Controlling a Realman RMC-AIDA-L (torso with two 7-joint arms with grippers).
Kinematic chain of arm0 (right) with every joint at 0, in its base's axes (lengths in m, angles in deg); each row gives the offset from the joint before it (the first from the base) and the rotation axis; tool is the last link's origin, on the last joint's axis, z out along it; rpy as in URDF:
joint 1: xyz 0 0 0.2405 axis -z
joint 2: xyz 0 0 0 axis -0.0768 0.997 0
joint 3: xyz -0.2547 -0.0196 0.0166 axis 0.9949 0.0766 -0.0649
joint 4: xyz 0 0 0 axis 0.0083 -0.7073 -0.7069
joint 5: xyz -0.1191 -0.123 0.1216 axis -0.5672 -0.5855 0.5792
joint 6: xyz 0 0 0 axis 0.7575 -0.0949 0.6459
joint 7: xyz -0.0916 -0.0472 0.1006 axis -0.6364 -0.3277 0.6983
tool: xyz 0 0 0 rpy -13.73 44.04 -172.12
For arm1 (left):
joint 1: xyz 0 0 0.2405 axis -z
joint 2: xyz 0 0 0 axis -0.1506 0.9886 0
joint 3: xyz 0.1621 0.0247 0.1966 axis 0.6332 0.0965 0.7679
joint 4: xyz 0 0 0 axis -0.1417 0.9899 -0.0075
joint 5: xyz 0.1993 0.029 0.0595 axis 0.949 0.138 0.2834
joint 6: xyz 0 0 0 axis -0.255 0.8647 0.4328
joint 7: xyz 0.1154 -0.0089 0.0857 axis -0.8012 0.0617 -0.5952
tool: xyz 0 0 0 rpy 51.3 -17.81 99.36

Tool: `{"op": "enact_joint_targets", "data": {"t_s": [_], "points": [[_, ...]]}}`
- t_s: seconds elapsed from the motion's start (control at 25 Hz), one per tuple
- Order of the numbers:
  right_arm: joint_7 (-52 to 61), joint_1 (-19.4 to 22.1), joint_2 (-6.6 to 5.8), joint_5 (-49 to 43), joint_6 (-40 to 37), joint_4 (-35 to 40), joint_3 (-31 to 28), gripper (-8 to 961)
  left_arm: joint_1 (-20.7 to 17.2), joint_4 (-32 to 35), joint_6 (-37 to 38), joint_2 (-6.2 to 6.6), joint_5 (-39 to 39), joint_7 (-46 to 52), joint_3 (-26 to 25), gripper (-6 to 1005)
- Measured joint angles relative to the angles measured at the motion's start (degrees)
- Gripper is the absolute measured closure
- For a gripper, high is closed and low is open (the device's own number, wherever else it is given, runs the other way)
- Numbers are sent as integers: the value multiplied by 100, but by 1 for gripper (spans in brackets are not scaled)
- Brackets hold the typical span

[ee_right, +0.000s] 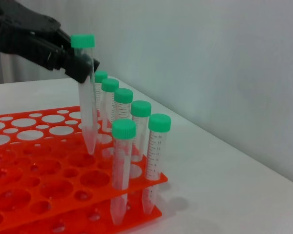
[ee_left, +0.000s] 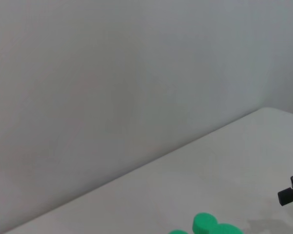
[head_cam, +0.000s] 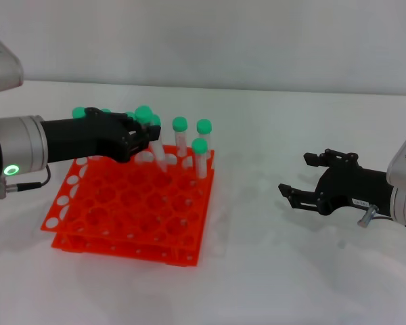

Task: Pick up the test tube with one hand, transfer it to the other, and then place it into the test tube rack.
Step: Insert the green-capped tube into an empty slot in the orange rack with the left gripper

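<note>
Now the left gripper (head_cam: 143, 139), black and blocky on its silver-grey arm with the green-lit ring, was pinched on the test tube (ee_right: 87, 105) just below its round green cap. That slim clear plastic tube hung nearly upright, its tapered tip right at a hole in the top tier of the test tube rack (head_cam: 122, 223). Glossy orange-red plastic, that rack, a two-tier square grid of round holes, with other green-capped tubes (ee_right: 138, 141) standing along its far and right edges. Over on the white table (head_cam: 271, 284), the right gripper (head_cam: 304, 176) hovered well apart from the rack, fingers spread and holding nothing.
</note>
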Motion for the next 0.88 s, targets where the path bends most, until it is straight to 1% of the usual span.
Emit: {"op": "enact_joint_targets", "data": {"t_s": [0.2,0.56,0.72,0.88], "points": [[-3,-7,2,23,-2,0,1,178,110,-255,69,9,9,-104,-3,793],[-14,-22,4,34,-45,0,1,179,242,-416,168,3,19,-233,-4,794],[-19,-79,13,47,-56,-54,1,179,314,-490,216,1,19,-261,-4,794],[-27,-152,17,54,-67,-166,1,179,442,-723,270,9,31,-276,-8,794]]}}
